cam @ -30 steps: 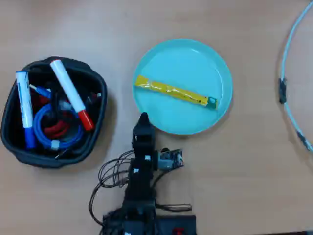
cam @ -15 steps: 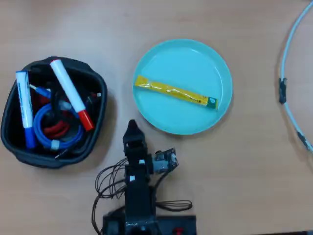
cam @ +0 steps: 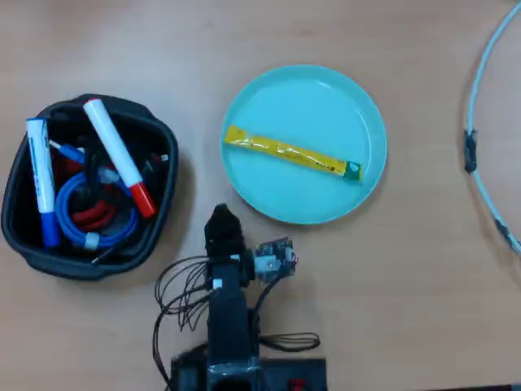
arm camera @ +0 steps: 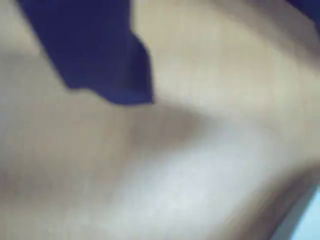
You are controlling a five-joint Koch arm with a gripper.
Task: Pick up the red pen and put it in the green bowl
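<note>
The red pen (cam: 116, 153), a white barrel with a red cap at its lower end, lies slanted in the black container (cam: 165, 138) at the left of the overhead view. The green bowl (cam: 303, 94) sits at centre right with a yellow sachet (cam: 291, 152) in it. My gripper (cam: 220, 220) hovers over bare table between container and bowl, below the bowl's lower left rim, touching neither. Its jaws overlap from above, but it is open. The wrist view is blurred: a dark blue shape (arm camera: 100, 55) over tan table.
The container also holds a white marker with blue caps (cam: 41, 179), a blue cable coil (cam: 85, 220) and red wire. A pale blue cable (cam: 479, 122) curves along the right edge. Loose wires (cam: 183, 289) trail beside the arm's base.
The gripper has swung left, from the bowl's front rim to the gap between bowl and container. Over the last half second it barely shifted. Nothing else moved.
</note>
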